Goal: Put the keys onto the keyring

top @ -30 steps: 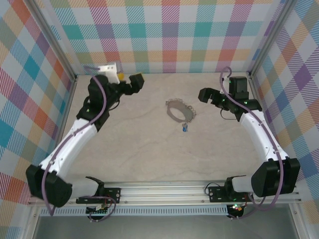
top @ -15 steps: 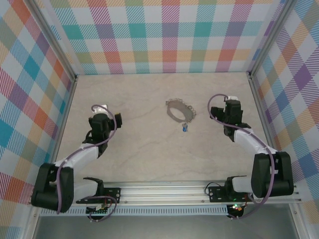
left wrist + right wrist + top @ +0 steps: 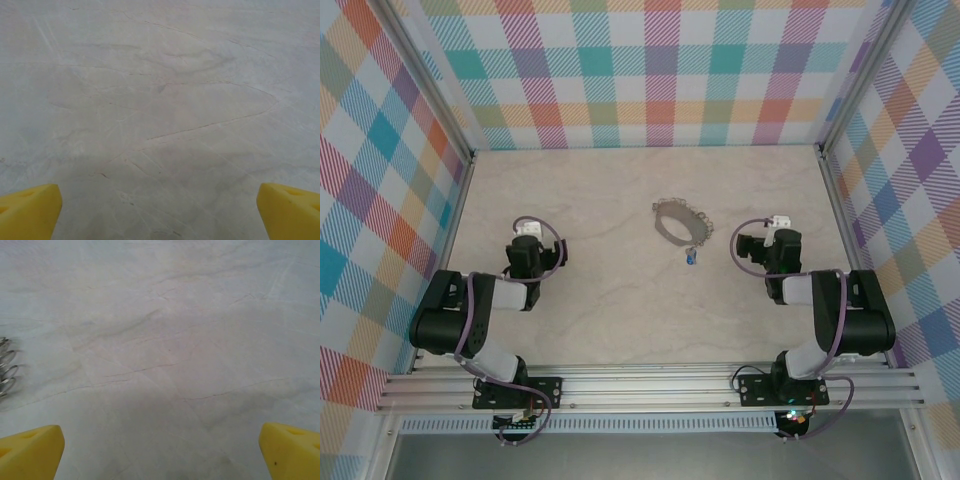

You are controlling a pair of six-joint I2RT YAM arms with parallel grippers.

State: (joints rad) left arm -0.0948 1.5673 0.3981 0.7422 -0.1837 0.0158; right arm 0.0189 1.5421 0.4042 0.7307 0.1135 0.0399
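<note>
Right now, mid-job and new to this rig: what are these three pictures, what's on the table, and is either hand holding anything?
The machine is two jointed arms bolted at the table's near edge. The wide picture looks down from above and behind them, with the left hand on the left and the right hand on the right, both arms folded low. The other two pictures come from a camera on each wrist, facing the marbled table. The yellow wedges in their bottom corners are that hand's own fingertips, spread wide. Both hands are open and hold nothing. Between the arms lies the keyring, a bumpy grey loop, with the tiny blue-headed key at its near edge. Whether they are linked is too small to tell.
</note>
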